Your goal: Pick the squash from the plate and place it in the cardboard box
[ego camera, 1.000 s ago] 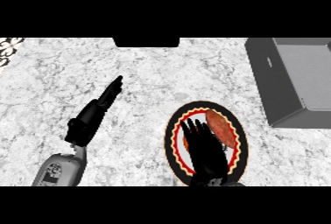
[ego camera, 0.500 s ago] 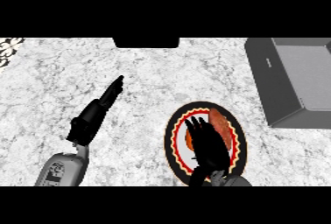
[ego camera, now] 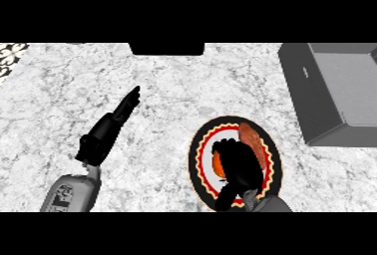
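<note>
The squash (ego camera: 249, 136), orange-brown and elongated, lies on a round plate (ego camera: 199, 158) with a black rim and a red and yellow zigzag band, at the lower right of the counter. My right hand (ego camera: 240, 167) is over the plate with its fingers curled down beside the squash, hiding part of it; the rest shows past the fingers. The cardboard box (ego camera: 313, 99), grey and open at the top, stands at the right edge, beyond the plate. My left hand (ego camera: 109, 133) rests open at the left, fingers straight and pointing up-right.
A dark rectangular object (ego camera: 166, 48) sits at the far edge of the marble counter (ego camera: 169, 99). A patterned item (ego camera: 10, 51) shows at the far left corner.
The right hand's fingers, straight over the plate before, have curled down beside the squash. The left hand and the box have not moved.
</note>
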Robot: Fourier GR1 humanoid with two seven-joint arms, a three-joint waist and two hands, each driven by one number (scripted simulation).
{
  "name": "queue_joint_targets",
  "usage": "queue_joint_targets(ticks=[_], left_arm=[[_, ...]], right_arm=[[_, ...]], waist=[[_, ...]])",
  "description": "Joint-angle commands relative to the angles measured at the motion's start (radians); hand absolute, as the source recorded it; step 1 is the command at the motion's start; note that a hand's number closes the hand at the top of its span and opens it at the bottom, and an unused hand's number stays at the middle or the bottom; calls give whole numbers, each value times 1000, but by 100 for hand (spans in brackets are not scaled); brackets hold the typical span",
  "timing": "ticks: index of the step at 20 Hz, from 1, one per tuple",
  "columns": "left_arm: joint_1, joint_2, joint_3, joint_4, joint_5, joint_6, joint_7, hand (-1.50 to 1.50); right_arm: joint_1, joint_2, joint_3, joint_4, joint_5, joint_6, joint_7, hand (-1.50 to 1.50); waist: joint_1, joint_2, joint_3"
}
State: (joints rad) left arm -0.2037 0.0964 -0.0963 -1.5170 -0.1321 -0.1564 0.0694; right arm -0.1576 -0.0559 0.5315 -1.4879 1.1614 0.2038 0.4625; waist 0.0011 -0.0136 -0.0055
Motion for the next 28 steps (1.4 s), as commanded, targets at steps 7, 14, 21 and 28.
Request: queue_joint_targets(ticks=[7,14,21,28], left_arm=[[54,22,6,-51,3,-14,1,0],[2,12,20,-60,10,-16,60,0],[-4,27,54,-36,27,-29,53,0],[24,-19,4,-18,-22,2,0,0]], right_arm=[[111,-567,-391,-46,-287,-85,-616,150],[111,-595,-563,-35,-335,-230,-732,150],[315,-707,-774,-414,-594,-38,-781,150],[384,-633,-1000,-626,-831,71,-687,150]], waist=[[-9,11,7],[-5,12,6],[-30,7,4],[-24,9,5]])
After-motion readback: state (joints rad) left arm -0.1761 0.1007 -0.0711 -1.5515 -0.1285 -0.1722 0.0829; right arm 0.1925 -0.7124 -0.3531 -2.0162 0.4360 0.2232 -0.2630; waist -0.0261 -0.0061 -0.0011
